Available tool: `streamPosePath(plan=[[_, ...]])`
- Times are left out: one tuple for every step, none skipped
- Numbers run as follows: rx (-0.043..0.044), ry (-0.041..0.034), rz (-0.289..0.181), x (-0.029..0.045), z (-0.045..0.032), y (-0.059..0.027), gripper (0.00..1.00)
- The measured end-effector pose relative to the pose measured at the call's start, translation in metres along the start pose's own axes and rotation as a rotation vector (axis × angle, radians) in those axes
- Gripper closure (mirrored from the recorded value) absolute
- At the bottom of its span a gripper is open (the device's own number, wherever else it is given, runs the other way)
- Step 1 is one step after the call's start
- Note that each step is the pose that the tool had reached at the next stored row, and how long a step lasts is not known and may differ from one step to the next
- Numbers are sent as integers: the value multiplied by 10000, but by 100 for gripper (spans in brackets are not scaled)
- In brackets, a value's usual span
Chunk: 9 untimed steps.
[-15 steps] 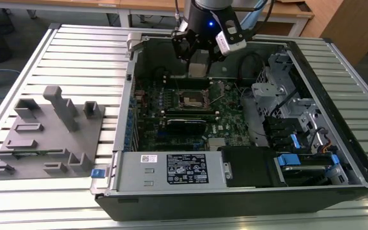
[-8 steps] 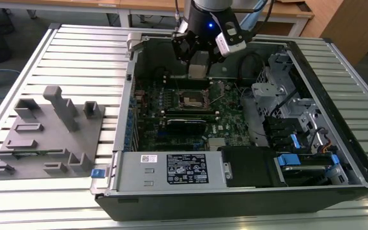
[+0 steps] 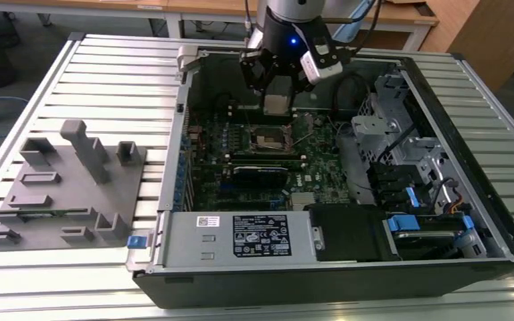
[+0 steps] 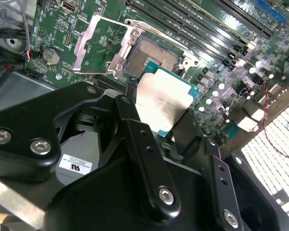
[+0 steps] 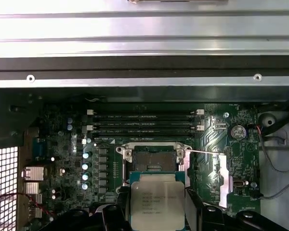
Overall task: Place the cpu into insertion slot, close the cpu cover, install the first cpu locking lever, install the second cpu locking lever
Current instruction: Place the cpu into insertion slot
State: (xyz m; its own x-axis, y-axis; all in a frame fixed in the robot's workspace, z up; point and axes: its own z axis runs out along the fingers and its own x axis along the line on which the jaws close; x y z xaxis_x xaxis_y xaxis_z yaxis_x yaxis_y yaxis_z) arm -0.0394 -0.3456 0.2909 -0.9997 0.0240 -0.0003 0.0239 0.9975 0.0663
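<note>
Two fingers of gripper clench cpu by opp. edges, chip btwn jaws, held above open insertion slot.

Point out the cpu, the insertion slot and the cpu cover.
cpu [image 5: 157,199]: first wrist view, middle of its metal top.
insertion slot [image 5: 154,160]: first wrist view, dark socket floor inside the frame.
cpu cover [image 5: 222,182]: first wrist view, silvery side bar of the swung-open plate.
</note>
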Motion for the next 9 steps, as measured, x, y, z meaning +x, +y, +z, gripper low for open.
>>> streamPosePath(plan=[[21, -10, -6, 0, 11, -1, 46], [41, -17, -13, 0, 20, -1, 46], [63, -23, -21, 0, 30, -2, 46], [84, -29, -32, 0, 39, -3, 46], [103, -34, -45, 0, 48, -3, 46], [121, -40, -58, 0, 58, -4, 46], [133, -53, -67, 1, 68, -5, 46], [133, -86, -71, 1, 80, -5, 46], [133, -109, -73, 1, 95, -6, 46]])
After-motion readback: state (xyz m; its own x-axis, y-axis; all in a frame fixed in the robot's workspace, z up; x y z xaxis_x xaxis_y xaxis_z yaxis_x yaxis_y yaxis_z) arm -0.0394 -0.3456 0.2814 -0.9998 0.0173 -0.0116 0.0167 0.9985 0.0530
